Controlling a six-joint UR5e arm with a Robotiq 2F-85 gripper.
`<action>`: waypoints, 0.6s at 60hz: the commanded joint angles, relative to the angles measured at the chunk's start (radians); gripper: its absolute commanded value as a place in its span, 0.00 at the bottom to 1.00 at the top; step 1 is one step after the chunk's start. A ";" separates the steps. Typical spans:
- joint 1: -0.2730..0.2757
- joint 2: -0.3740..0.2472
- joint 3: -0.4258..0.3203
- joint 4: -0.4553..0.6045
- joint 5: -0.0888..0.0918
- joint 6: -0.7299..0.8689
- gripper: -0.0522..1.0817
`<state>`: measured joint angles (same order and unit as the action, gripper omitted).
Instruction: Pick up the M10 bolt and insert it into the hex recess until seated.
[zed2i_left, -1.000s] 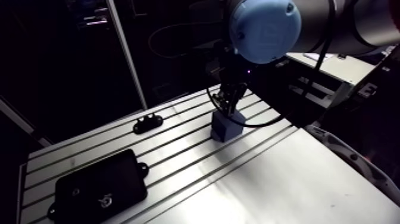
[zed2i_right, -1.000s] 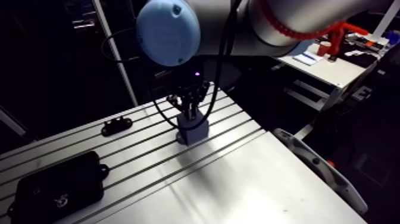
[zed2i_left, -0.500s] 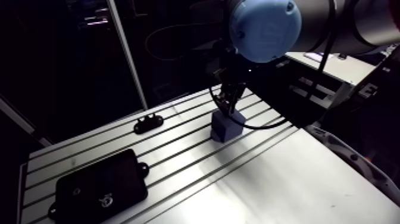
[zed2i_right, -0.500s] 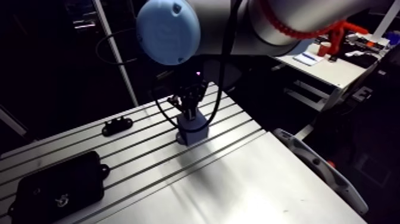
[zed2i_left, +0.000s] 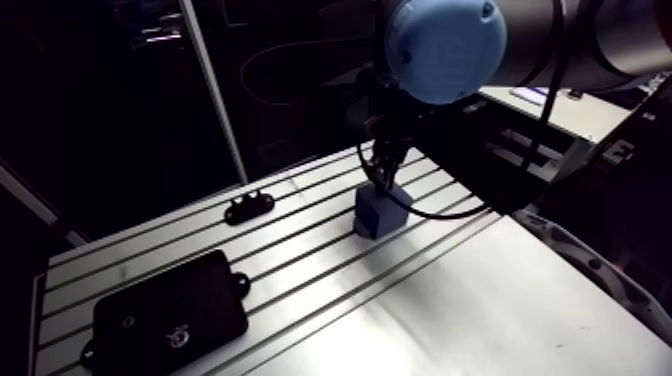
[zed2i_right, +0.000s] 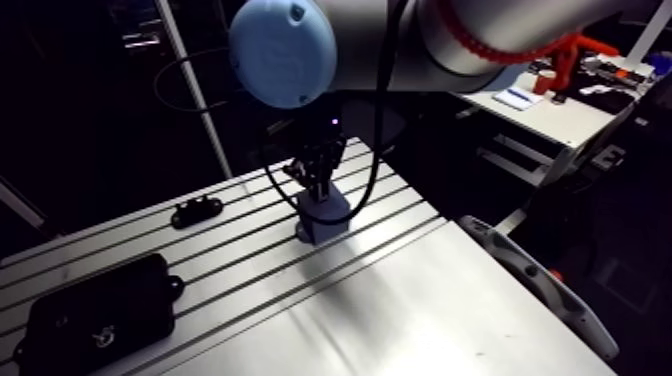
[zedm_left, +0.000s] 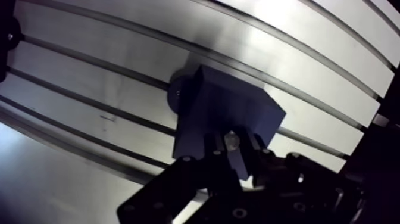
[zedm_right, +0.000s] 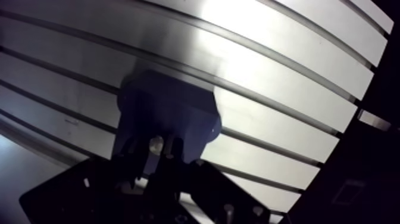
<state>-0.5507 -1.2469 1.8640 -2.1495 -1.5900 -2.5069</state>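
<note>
Though bolt (zedm_left: 231, 140) above block (zed2i_left: 381, 211), plate (zed2i_left: 170, 315), bracket (zed2i_left: 249, 207) apart.

Slotted aluminium bench (zed2i_left: 450, 300), dark grooves running its length. Strong glare on the bare sheet toward the near right corner; left end dimmer. Beyond the far edge, mostly darkness. One pale slanted post (zed2i_left: 213, 90) stands behind.

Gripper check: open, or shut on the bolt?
Shut on it: the wrist view shows the silvery round-ended metal bolt pinched between the two dark fingers of the gripper, over the dark blue block.
</note>
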 joint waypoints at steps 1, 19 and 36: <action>0.000 0.003 -0.002 0.000 0.000 -0.032 0.67; 0.000 0.004 -0.007 0.001 0.000 -0.089 0.67; 0.000 0.005 -0.007 0.001 0.000 -0.122 0.67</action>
<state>-0.5508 -1.2424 1.8578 -2.1487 -1.5900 -2.6045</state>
